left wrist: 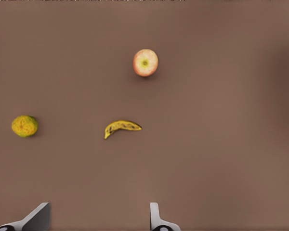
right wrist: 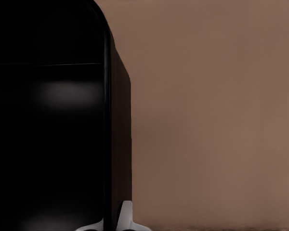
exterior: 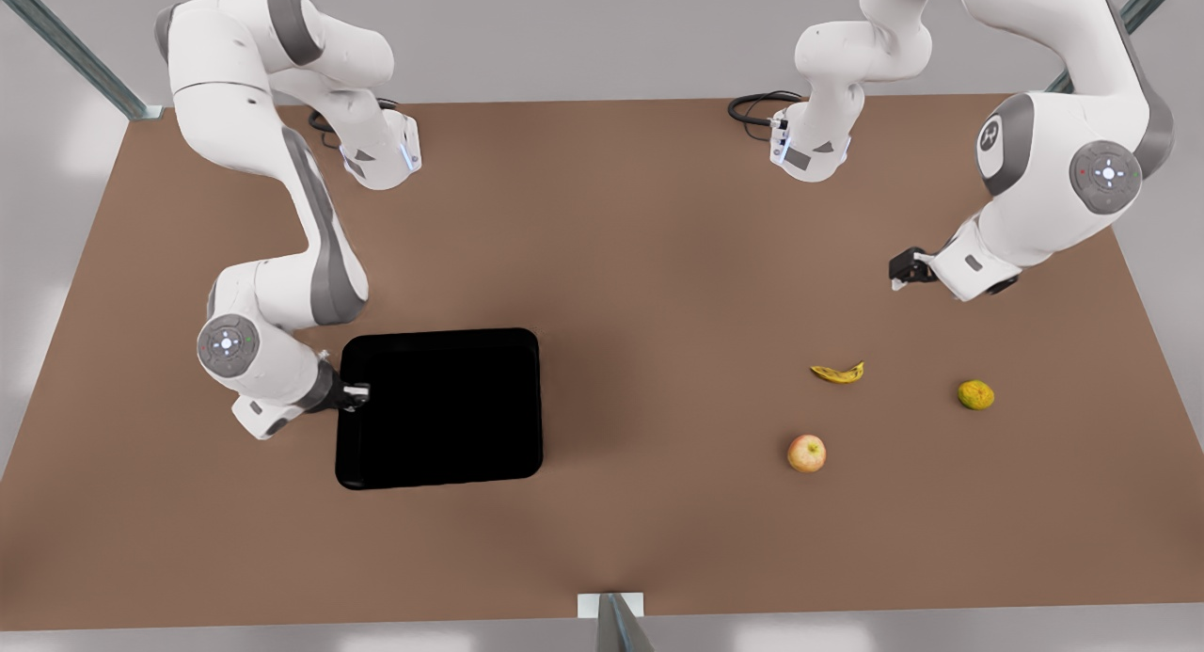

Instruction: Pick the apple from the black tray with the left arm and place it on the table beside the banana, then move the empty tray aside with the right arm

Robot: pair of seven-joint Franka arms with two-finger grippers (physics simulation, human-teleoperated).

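The apple (exterior: 806, 453) (left wrist: 145, 62) rests on the brown table (exterior: 658, 257), a short way from the banana (exterior: 838, 373) (left wrist: 122, 127). Over the table on the front view's right, my left gripper (exterior: 901, 274) (left wrist: 98, 219) hangs open with nothing in it, apart from both fruits. The black tray (exterior: 440, 407) (right wrist: 48, 120) lies on the front view's left with nothing in it. My right gripper (exterior: 356, 391) (right wrist: 111, 224) sits at the tray's edge, one finger on each side of the rim, shut on it.
A bumpy yellow-green fruit (exterior: 975, 394) (left wrist: 24, 126) lies to the front view's right of the banana. Grey frame posts (exterior: 616, 624) stand at the table's edges. Both arm bases (exterior: 809, 149) are at the far edge.
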